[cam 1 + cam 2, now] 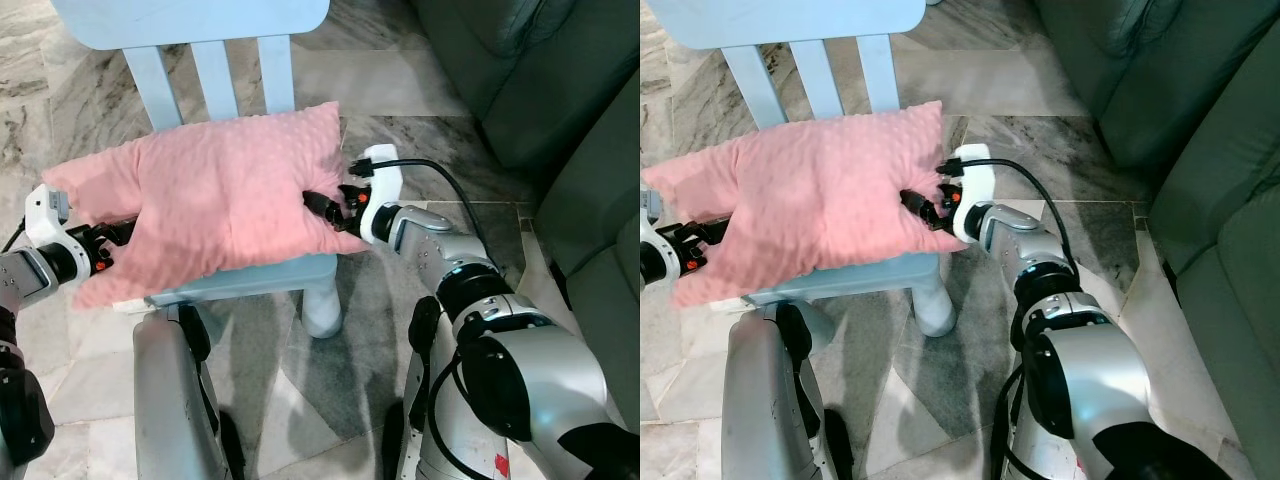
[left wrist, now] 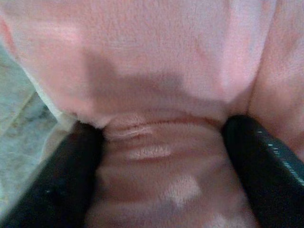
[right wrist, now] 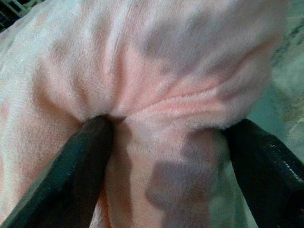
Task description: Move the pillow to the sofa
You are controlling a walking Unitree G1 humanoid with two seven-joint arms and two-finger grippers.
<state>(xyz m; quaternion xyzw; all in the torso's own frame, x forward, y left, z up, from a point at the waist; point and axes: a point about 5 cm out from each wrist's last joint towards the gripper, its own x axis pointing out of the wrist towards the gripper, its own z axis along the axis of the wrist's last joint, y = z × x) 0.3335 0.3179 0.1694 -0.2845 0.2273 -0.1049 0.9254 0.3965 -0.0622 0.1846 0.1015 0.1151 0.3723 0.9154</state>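
1. The pink pillow [image 1: 215,195] lies on the seat of the light blue chair [image 1: 215,45].
2. The left claw [image 1: 118,235] pinches the pillow's left edge.
3. The right claw [image 1: 318,207] pinches its right edge.
4. The green sofa [image 1: 545,90] stands right of the chair.

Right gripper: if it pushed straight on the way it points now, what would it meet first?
The pillow. The right gripper already pinches its edge, fabric bunched between the fingers, so it would just press deeper into the pillow.

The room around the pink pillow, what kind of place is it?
Probably a home living room: a dark green sofa, a marble-patterned tile floor, and a light blue plastic chair under the pink pillow.
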